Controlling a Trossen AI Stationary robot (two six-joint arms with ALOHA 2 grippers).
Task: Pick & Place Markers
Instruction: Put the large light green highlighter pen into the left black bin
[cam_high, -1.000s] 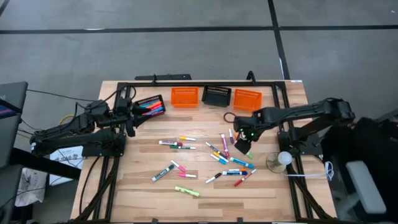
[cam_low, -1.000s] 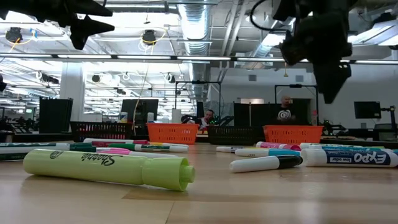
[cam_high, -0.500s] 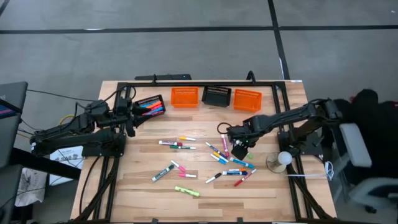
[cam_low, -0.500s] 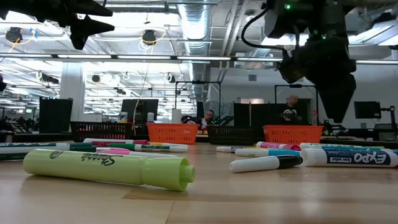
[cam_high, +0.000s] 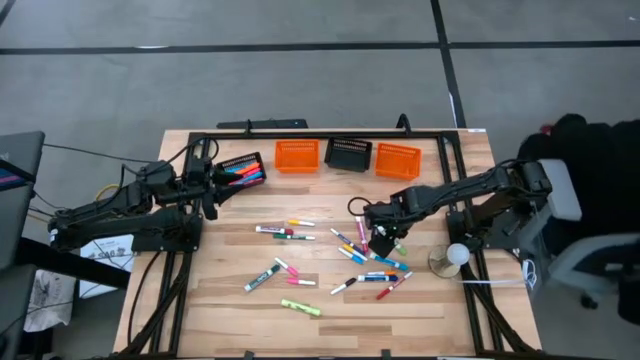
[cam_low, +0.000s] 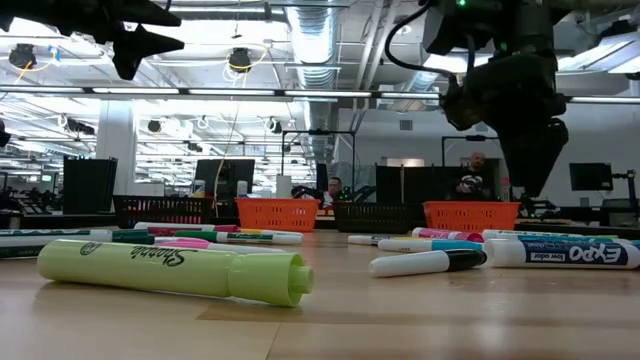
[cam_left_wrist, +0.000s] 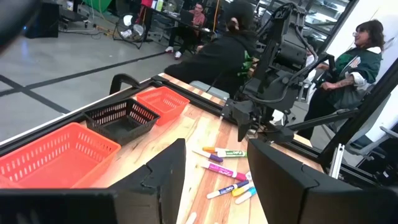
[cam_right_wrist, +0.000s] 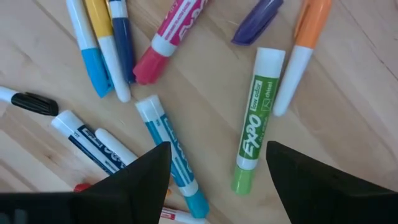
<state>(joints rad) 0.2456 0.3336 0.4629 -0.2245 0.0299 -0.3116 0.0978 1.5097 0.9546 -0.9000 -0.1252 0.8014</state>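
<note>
From where I stand the markers (cam_high: 340, 255) look like easy things to lift but fiddly to catch: light, stiff plastic tubes, smooth and round, so I would guess one rolls or skids away if a finger nudges it off-centre. They lie flat on the tabletop (cam_high: 215, 300), strewn in a loose spread just in front of the black basket (cam_high: 348, 153) and out toward the near edge, several of them touching or crossing. My judgement is that the barrel's middle is the place to take hold, fingers across the length, choosing a pen with bare wood on both sides.

Starting at the left, the left hand (cam_high: 210, 186) hangs well to the left of the black basket, beside a fourth basket (cam_high: 241, 166) that already has coloured pens in it. The arm reaches high and nearly level across the corner. Its fingers stand partly apart with nothing between them that I can see.

Further right, the right arm stretches in from the right edge, elbow out, wrist bent so the right hand (cam_high: 380, 240) points straight down in front of the black basket, over the thickest part of the spread. Its fingers are partly open and empty. Directly beneath them lie a green marker (cam_right_wrist: 255, 118) and a light blue marker (cam_right_wrist: 171, 155), a narrow strip of wood between the two.
</note>
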